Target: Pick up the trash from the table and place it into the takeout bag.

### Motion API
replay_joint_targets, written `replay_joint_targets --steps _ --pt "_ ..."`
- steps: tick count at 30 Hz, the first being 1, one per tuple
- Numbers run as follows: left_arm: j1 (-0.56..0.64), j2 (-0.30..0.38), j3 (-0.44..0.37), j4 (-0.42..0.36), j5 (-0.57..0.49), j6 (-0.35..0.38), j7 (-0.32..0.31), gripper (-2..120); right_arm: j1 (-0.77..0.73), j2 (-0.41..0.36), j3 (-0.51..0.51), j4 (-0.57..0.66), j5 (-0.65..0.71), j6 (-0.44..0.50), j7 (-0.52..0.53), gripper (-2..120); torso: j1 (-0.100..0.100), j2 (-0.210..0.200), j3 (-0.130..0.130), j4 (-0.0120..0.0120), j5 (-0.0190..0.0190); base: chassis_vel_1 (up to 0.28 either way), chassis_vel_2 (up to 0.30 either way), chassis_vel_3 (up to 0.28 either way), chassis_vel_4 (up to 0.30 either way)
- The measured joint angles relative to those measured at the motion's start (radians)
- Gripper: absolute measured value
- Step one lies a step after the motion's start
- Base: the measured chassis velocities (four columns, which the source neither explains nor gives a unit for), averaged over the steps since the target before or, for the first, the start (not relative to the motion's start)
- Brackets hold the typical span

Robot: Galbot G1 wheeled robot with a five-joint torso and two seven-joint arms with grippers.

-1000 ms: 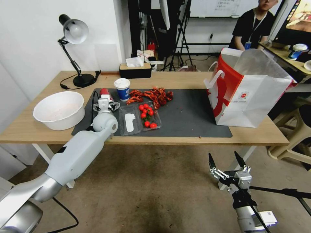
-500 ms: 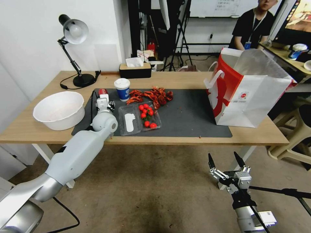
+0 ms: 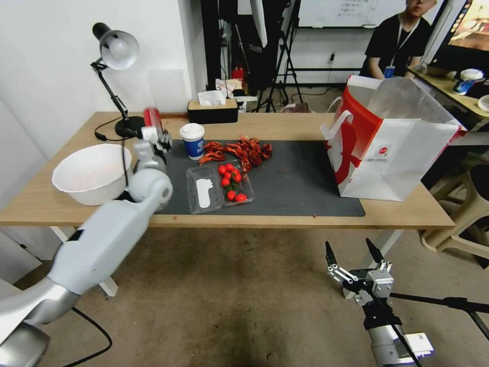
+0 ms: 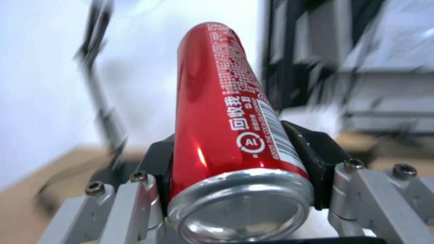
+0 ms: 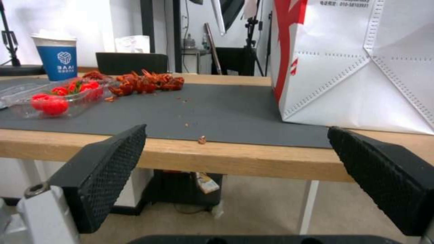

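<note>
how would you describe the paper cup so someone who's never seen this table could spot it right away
Find the long wooden table with its dark grey mat. At the mat's far edge, just left of the red crayfish pile, stands the paper cup. It is the one upright blue cup with a white lid and a white logo; the red can nearby is held in the left gripper.

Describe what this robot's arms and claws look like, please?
Smooth, rounded, pale grey-white arm shells with a ball-like wrist joint. The left gripper has silver metal linkages with visible screws and black pads. The right gripper has two pointed black fingers with a dotted grip texture, and black cables nearby.
</note>
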Motion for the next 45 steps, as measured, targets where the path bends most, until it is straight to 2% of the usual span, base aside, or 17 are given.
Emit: replay_joint_targets --steps 4,5,7,8,9,11,13,14,16,17,18,21,27,30,37,40,45 --pt "0.005 0.071 -0.066 -0.121 0.077 -0.141 0.109 50 -0.002 0.003 -0.005 0.008 -0.006 0.0 0.0 100 0.0 0.0 0.0 0.0003 0.0002 0.0 0.0 0.0 0.0" --pt "0.005 0.071 -0.066 -0.121 0.077 -0.141 0.109 50 -0.002 0.003 -0.005 0.008 -0.006 0.0 0.0 100 0.0 0.0 0.0 0.0003 0.0002 0.0 0.0 0.0 0.0" --pt "-0.018 0.108 -0.077 -0.17 0.08 -0.159 0.194 50 -0.003 0.005 -0.006 0.01 -0.009 0.0 0.0 100 0.0 0.0 0.0 0.0003 0.0003 0.0 0.0 0.0 0.0" --pt "-0.056 0.122 -0.072 -0.198 0.052 -0.186 0.273 50 -0.004 0.007 -0.007 0.013 -0.012 -0.001 0.0 100 0.0 0.0 0.0 0.0004 -0.0001 0.0 0.0 0.0 0.0" --pt "-0.056 0.122 -0.072 -0.198 0.052 -0.186 0.273 50 -0.004 0.007 -0.007 0.013 -0.012 -0.001 0.0 100 0.0 0.0 0.0 0.0004 -0.0001 0.0 0.0 0.0 0.0" --pt "-0.129 0.123 -0.039 -0.224 -0.024 -0.235 0.392 50 -0.003 0.007 -0.009 0.017 -0.014 -0.005 0.0 100 0.0 0.0 0.0 0.0 0.0001 0.0 0.0 0.0 0.0" --pt "-0.231 0.085 0.024 -0.235 -0.118 -0.258 0.512 50 -0.001 0.009 -0.01 0.023 -0.016 -0.012 0.001 100 0.0 0.0 0.0 0.0001 0.0003 0.0 0.0 0.0 0.0" --pt "-0.231 0.085 0.024 -0.235 -0.118 -0.258 0.512 50 -0.001 0.009 -0.01 0.023 -0.016 -0.012 0.001 100 0.0 0.0 0.0 0.0001 0.0003 0.0 0.0 0.0 0.0" --pt "-0.331 0.016 0.098 -0.197 -0.144 -0.272 0.659 50 -0.001 0.017 -0.01 0.027 -0.019 -0.012 0.001 100 0.0 0.0 0.0 -0.0002 0.0008 0.0 0.0 0.0 0.0" --pt "-0.374 -0.022 0.141 -0.172 -0.151 -0.275 0.7 50 -0.002 0.022 -0.01 0.029 -0.022 -0.012 0.001 100 0.0 0.0 0.0 0.0002 0.0004 0.0 0.0 0.0 0.0" --pt "-0.374 -0.022 0.141 -0.172 -0.151 -0.275 0.7 50 -0.002 0.022 -0.01 0.029 -0.022 -0.012 0.001 100 0.0 0.0 0.0 0.0002 0.0004 0.0 0.0 0.0 0.0" --pt "-0.508 -0.152 0.313 -0.045 -0.132 -0.291 0.798 50 -0.01 0.035 -0.009 0.035 -0.029 -0.007 0.001 100 0.0 0.0 0.0 -0.0006 0.0006 0.0 0.0 0.0 0.0" --pt "-0.608 -0.248 0.424 0.083 -0.089 -0.323 0.877 50 -0.019 0.048 -0.007 0.036 -0.032 0.006 -0.001 100 0.0 0.0 0.0 0.0002 0.0004 0.0 0.0 0.0 0.0" --pt "-0.684 -0.326 0.51 0.183 -0.064 -0.309 0.972 50 -0.029 0.058 -0.006 0.036 -0.038 0.018 -0.003 100 0.0 0.0 0.0 0.0002 0.0002 0.0 0.0 0.0 0.0" --pt "-0.767 -0.483 0.584 0.342 -0.027 -0.333 1.096 50 -0.037 0.063 -0.007 0.03 -0.042 0.03 -0.005 100 0.0 0.0 0.0 -0.0003 0.0005 0.0 0.0 0.0 0.0" --pt "-0.78 -0.505 0.602 0.368 -0.003 -0.343 1.105 50 -0.038 0.063 -0.005 0.03 -0.042 0.032 -0.005 100 0.0 0.0 0.0 -0.0002 0.0005 0.0 0.0 0.0 0.0" --pt "-0.822 -0.559 0.672 0.416 0.18 -0.366 1.081 50 -0.045 0.06 0.004 0.031 -0.036 0.043 -0.005 100 0.0 0.0 0.0 0.0001 0.0003 0.0 0.0 0.0 0.0"
